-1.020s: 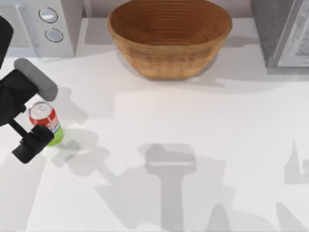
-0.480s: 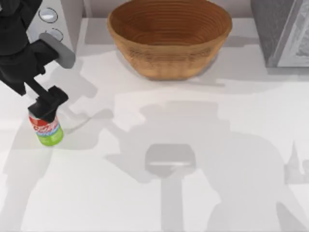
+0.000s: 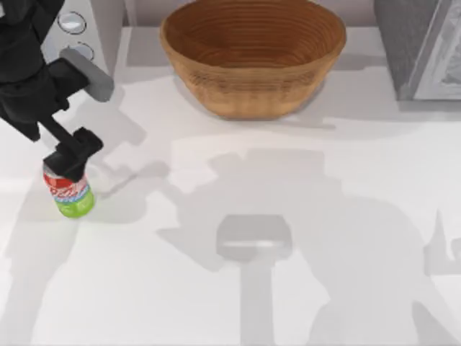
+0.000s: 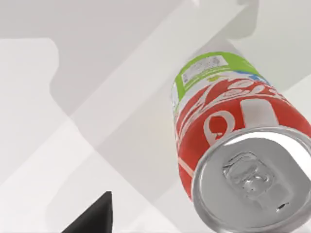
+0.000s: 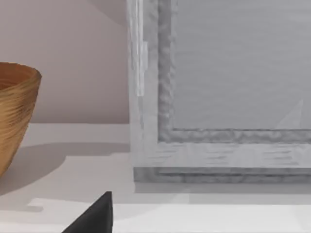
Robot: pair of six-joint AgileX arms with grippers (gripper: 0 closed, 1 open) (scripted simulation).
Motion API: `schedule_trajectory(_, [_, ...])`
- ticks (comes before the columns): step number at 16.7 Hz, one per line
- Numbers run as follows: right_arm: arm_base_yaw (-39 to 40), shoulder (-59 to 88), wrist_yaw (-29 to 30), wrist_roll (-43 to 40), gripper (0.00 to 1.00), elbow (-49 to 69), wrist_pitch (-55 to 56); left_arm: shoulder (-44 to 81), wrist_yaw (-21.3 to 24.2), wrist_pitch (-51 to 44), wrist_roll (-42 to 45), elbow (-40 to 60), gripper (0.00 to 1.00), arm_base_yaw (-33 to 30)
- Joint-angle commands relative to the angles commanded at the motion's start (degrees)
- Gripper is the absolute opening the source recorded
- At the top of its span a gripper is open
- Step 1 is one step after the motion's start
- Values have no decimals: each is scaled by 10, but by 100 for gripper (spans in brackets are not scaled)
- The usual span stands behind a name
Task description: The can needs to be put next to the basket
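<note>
The can [image 3: 70, 194], red above and green below, stands upright on the white table near its left edge. My left gripper [image 3: 72, 153] hangs over the can's far side, and its dark body covers part of the silver top from above. In the left wrist view the can [image 4: 233, 131] shows close up with its silver lid, and one dark fingertip [image 4: 97, 218] stays off to the side without touching it. The gripper looks open and holds nothing. The brown woven basket [image 3: 252, 58] sits at the back centre, well to the right of the can.
A white appliance with round knobs [image 3: 75, 29] stands at the back left behind my left arm. A grey box [image 3: 421, 47] fills the back right corner; it is close up in the right wrist view [image 5: 233, 73], with a right fingertip [image 5: 97, 216] and the basket's rim [image 5: 14, 111].
A second ago the left gripper was at the can's near-left side. It has swung to the far side and sits over the can's top. Almost nothing has moved in the last half second.
</note>
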Motion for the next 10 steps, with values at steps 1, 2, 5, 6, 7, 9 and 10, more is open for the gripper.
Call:
schedule_trajectory(1, [0,0,0,0,100,0,0,3,0,14,0,-11,100,0])
schedule_trajectory(2, [0,0,0,0,100,0,0,7,0,31,0,-24,100,0])
schedule_trajectory(5, [0,0,0,0,100,0,0,21,0,92,0,-69,100,0])
schedule_trajectory(6, [0,0,0,0,100,0,0,25,0,106,0,-80,100,0])
schedule_trajectory(7, [0,0,0,0,100,0,0,27,0,114,1,-87,100,0])
schedule_trajectory(9, [0,0,0,0,100,0,0,28,0,116,1,-89,100,0])
schedule_trajectory(10, [0,0,0,0,100,0,0,28,0,116,1,-89,100,0])
